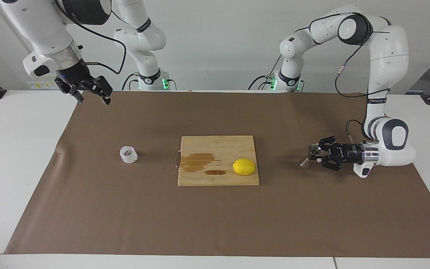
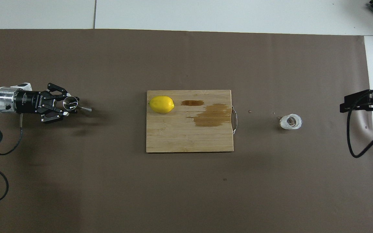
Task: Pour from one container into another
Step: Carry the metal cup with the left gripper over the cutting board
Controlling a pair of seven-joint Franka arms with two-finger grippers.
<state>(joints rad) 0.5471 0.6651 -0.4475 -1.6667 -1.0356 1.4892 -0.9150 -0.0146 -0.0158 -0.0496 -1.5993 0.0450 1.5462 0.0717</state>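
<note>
The clear bumpy glass cup stands upright on the brown mat toward the right arm's end; it also shows in the overhead view. The steel jigger is tilted, held up above the mat toward the left arm's end, and it also shows in the overhead view. My left gripper, lying level, is shut on the jigger's waist. My right gripper hangs open and empty, raised over the mat's edge at the right arm's end, well apart from the cup.
A wooden cutting board with a metal handle lies mid-table between cup and jigger. A lemon sits on it at the left arm's side. Brown wet stains mark the board.
</note>
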